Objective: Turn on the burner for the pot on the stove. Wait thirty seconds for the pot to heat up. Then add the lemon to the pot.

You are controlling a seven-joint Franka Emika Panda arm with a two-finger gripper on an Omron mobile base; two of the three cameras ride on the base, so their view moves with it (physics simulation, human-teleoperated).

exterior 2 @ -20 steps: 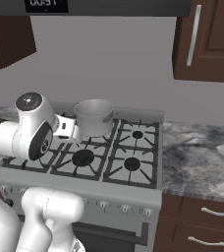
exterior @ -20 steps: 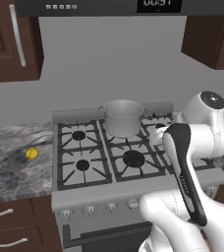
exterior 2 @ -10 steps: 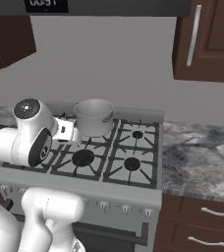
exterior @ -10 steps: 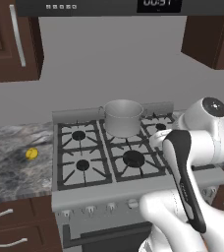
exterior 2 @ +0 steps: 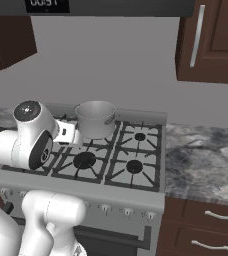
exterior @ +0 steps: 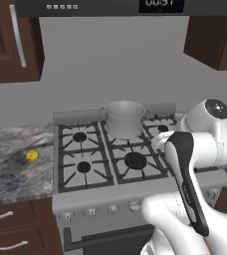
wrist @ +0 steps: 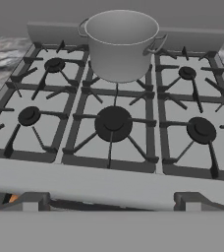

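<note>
Your lemon lies on the counter left of the stove, near that counter's middle: small, firm, round, liable to roll, so pinch it across its widest part. The pot sits at the stove's back centre. The arm is held up in front of the stove's middle, and the pincer is spread wide, holding nothing.

Matt grey metal pot on black grates of a brushed-metal stove; speckled stone counter.

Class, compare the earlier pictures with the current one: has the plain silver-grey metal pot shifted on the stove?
No. The plain silver-grey metal pot sits on the same rear middle grate of the silver-grey gas stove as before.
</note>
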